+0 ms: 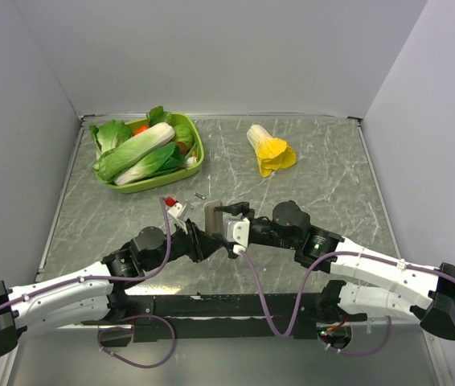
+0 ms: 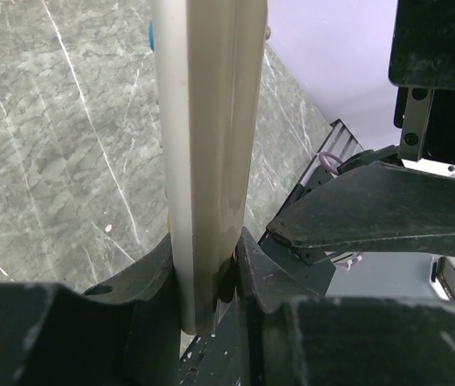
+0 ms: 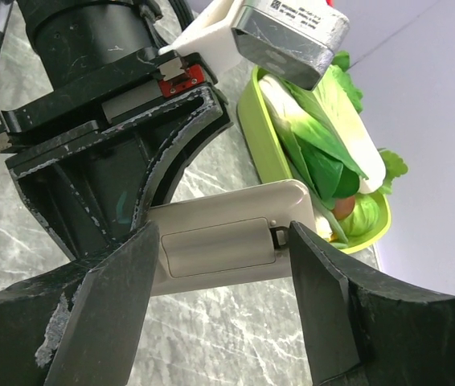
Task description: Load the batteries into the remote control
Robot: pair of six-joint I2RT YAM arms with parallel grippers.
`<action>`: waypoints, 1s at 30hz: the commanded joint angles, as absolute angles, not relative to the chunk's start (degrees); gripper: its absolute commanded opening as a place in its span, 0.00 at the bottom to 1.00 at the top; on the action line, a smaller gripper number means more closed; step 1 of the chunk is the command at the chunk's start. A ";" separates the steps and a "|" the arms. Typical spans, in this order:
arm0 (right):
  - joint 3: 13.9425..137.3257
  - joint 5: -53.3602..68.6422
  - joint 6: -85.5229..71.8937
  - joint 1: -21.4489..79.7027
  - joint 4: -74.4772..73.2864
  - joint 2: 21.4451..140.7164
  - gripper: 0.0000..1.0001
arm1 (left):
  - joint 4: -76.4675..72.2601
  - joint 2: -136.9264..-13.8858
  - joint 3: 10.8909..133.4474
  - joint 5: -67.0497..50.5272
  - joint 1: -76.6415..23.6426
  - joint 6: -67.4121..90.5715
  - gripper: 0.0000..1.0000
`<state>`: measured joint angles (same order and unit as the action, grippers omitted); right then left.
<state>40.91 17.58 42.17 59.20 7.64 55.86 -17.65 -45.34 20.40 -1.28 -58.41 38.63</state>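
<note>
**Remote pinched upright, battery door facing my right hand**

The remote control (image 1: 213, 215) stands on end above the counter (image 1: 324, 201), between the two arms. My left hand (image 2: 206, 251) is closed on its lower end, fingers clamping the two broad faces. My right hand (image 3: 223, 241) is spread wide and holds nothing; its fingers sit either side of the grey-beige back, and I can't tell whether they touch it.

I judge the remote light and rigid, a smooth plastic shell that could slip or twist in a narrow pinch, so the low grip across the flat faces seems right. The battery door (image 3: 215, 248) looks thin, with a small latch (image 3: 278, 236) at one end. I'd press there gently rather than pry.

The batteries are my problem. A tiny dark sliver (image 1: 201, 195) lies on the counter just behind the remote and may be one of them, though it is too small to be sure. I can't find the other. The button face is turned away, and the door is shut, so the compartment is hidden.
</note>
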 commanded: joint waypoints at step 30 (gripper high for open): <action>43.59 20.39 43.33 58.36 0.36 62.66 0.60 | -23.55 -40.78 23.55 -6.77 -58.71 38.06 0.01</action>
<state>42.46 17.52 43.94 58.81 7.29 59.88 -13.08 -43.55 20.71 -1.43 -57.67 40.21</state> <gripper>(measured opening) 0.626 0.288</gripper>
